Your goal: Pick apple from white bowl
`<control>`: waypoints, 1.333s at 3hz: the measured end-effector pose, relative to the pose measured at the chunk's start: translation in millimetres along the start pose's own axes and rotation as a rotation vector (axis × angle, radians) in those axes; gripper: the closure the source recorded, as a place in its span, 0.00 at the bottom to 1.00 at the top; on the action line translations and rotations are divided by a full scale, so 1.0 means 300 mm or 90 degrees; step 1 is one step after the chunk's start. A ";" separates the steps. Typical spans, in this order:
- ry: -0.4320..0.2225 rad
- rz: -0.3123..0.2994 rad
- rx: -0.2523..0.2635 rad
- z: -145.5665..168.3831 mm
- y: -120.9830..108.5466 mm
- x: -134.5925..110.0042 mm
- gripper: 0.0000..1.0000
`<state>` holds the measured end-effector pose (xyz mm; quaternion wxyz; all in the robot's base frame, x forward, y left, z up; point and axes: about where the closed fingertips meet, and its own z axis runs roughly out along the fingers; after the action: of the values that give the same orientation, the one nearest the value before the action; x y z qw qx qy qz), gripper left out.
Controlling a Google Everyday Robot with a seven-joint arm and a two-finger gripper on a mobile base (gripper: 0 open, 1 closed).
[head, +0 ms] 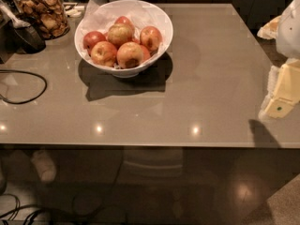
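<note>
The white bowl [159, 20] stands left of centre toward the back of the grey table, lined with crumpled white paper. It holds several apples. A yellow-orange apple [130, 54] with a pinkish blush lies at the front of the pile. A similar one [103, 53] lies to its left, a duller brownish-yellow one [120, 34] sits on top, and a deep-red one [93, 39] is at the left. My gripper [281, 97], white and pale yellow, hangs at the right edge of the view, far right of the bowl and above the table's right side. It holds nothing that I can see.
A glass jar of brown snacks [44, 11] stands at the far left, with a dark rounded object [28, 36] beside it. A black cable [23, 86] loops on the table's left side. The table's front edge [140, 146] runs across the middle of the view.
</note>
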<state>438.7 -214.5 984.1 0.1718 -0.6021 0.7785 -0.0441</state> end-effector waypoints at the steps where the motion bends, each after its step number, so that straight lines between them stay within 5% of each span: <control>1: 0.000 0.000 0.000 0.000 0.000 0.000 0.00; 3: 0.007 0.032 -0.040 -0.014 -0.100 -0.109 0.00; 4: -0.005 0.009 -0.048 -0.002 -0.151 -0.206 0.00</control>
<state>493.5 -168.0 1010.5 0.1523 -0.6027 0.7833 -0.0108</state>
